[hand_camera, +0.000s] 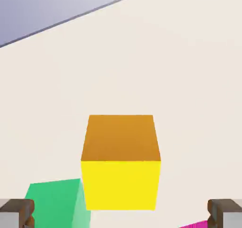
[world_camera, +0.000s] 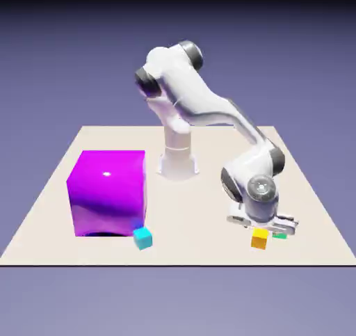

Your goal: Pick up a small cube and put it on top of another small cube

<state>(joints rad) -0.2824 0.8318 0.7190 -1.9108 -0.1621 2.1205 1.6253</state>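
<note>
White arm (world_camera: pixel 208 112) low over yellow cube (hand_camera: pixel 120 163)

Rendered simulation scene, flat beige table (world_camera: pixel 208 188) floating before a plain blue-violet backdrop, smooth white robot arm (world_camera: pixel 201 108) near its middle, untextured bright blocks, a glossy magenta box (world_camera: pixel 108 192), small cyan cube (world_camera: pixel 143 238), no room around.

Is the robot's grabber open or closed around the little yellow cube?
Open. In the hand view the gripper has its two fingertips far apart at the bottom corners, with the small yellow cube between them, untouched.
</note>
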